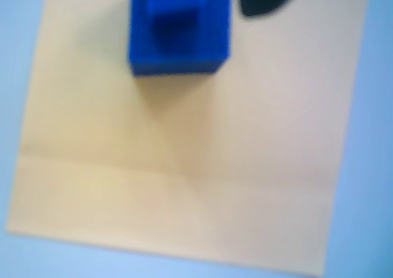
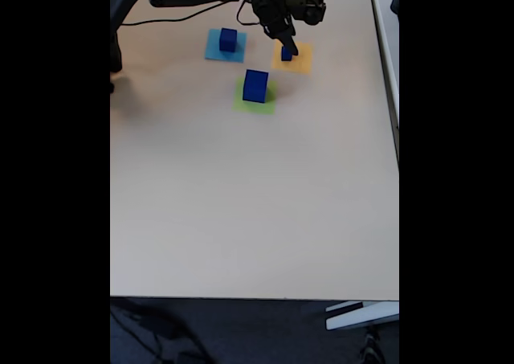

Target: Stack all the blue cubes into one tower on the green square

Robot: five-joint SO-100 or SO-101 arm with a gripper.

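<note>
Three blue cubes are present in the fixed view. The largest cube (image 2: 255, 86) stands on the green square (image 2: 266, 104). A mid-sized cube (image 2: 228, 39) sits on the light-blue square (image 2: 214, 51), far left. The smallest cube (image 2: 286, 54) sits on the orange-yellow square (image 2: 301, 61), far right, directly at the gripper (image 2: 289, 48) fingertips. Finger spacing cannot be determined. The table (image 2: 249, 203) is bare on the near side.

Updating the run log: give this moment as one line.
tool at small cube on orange square | largest cube on green square | third cube on light-blue square
</note>
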